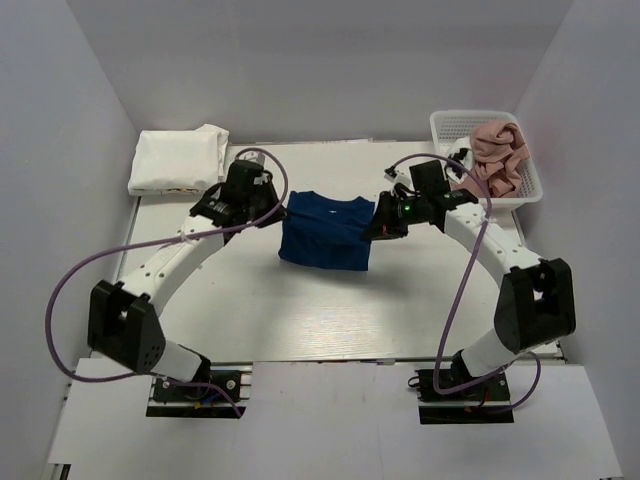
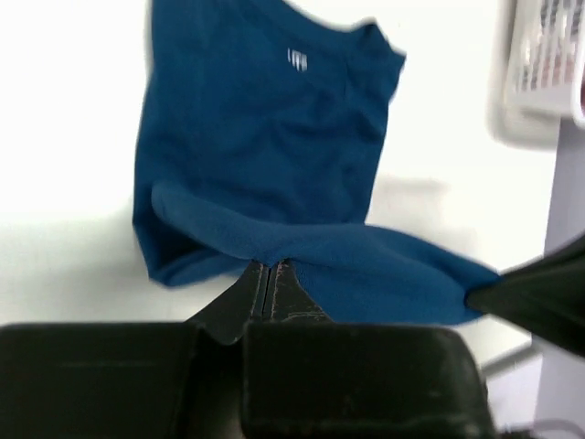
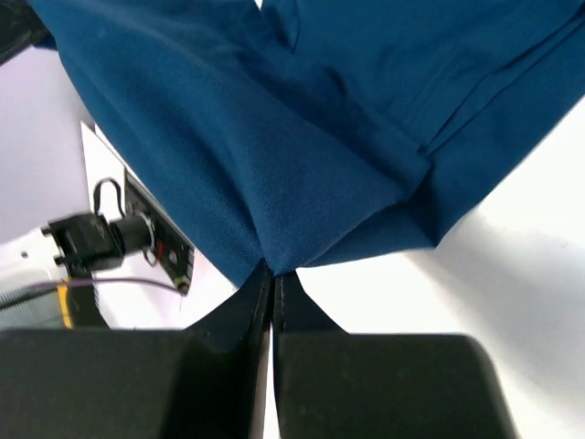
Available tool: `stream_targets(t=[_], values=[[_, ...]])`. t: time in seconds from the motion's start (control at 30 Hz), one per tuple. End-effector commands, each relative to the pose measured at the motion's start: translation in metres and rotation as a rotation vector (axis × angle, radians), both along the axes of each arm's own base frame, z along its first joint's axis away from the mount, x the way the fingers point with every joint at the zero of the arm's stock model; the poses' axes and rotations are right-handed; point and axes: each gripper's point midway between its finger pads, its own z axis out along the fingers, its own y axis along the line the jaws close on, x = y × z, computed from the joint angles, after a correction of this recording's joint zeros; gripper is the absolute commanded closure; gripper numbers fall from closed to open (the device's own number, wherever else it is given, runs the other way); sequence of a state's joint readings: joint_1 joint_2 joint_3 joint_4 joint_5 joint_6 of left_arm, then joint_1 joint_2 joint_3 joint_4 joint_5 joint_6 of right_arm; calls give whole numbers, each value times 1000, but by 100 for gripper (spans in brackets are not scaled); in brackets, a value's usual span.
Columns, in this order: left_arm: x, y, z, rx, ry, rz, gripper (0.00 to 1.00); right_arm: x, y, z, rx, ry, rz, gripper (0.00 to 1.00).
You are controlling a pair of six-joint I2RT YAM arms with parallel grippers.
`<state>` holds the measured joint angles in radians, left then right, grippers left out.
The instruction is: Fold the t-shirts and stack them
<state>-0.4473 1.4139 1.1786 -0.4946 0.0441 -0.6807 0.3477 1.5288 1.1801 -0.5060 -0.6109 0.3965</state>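
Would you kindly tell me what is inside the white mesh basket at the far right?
A crumpled pink t-shirt lies in the basket, reaching above its rim. Whatever may lie beneath it is covered by the cloth.

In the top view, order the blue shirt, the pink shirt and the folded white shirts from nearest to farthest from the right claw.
1. Blue shirt: pinched in the right claw, in the middle.
2. Pink shirt: in the basket, far right.
3. White shirts: far left corner.

One t-shirt (image 1: 325,232) lies central; folded stack (image 1: 178,160) far left; basket (image 1: 475,115) far right.
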Motion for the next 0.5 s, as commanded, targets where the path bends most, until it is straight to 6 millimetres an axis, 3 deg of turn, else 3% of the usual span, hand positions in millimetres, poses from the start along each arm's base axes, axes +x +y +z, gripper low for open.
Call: stream_targets(t=[0.0,0.03,0.07,0.3,0.37,0.47], values=[[38,14,26,42,-95,112,100,27,-2,18,40,-39,-28,100],[45,11,32,45,-112,105,100,30,-2,13,38,-21,-29,100],[54,15,23,64,-97,126,100,34,-1,14,49,-17,-27,100],[97,10,20,75,-103,121,100,71,-15,1,34,-4,-86,100],[107,5,5,96,-80,101,100,76,-16,-1,39,12,-93,100],[123,5,3,94,-89,86,100,91,-18,-18,35,57,-113,100]])
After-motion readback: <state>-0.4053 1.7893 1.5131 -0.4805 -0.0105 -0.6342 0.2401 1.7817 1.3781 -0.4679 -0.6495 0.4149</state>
